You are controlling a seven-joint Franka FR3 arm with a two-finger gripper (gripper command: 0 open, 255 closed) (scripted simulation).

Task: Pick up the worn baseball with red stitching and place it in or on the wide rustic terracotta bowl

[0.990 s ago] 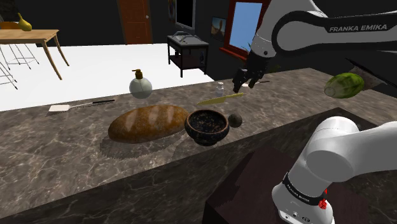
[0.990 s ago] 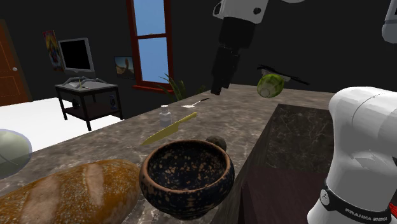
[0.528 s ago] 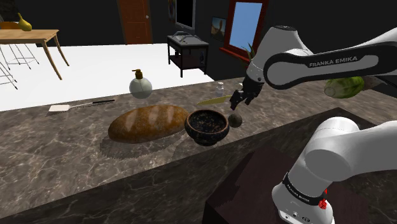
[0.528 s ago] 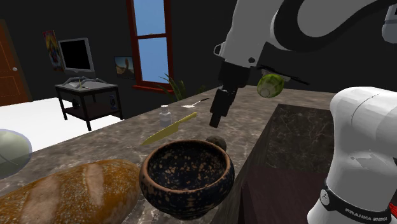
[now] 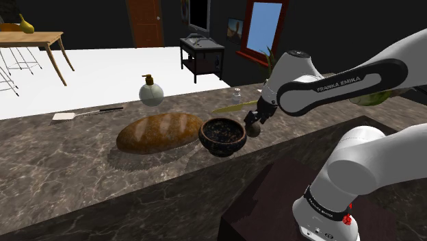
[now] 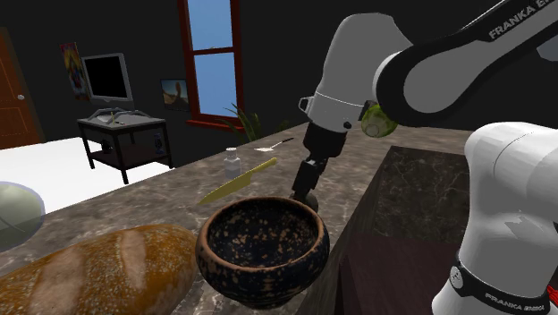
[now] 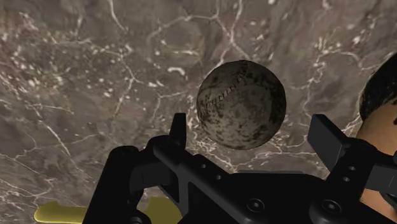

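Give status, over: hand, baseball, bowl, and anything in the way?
Hand open, astride the baseball, not touching. Baseball on the marble counter, close beside the bowl. Nothing between them; yellow knife lies apart.

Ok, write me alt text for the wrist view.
A scuffed grey baseball lies on a dark veined stone counter, just ahead of the open black claw, whose fingers stand apart on either side without touching it. A bowl edge shows beside the ball.
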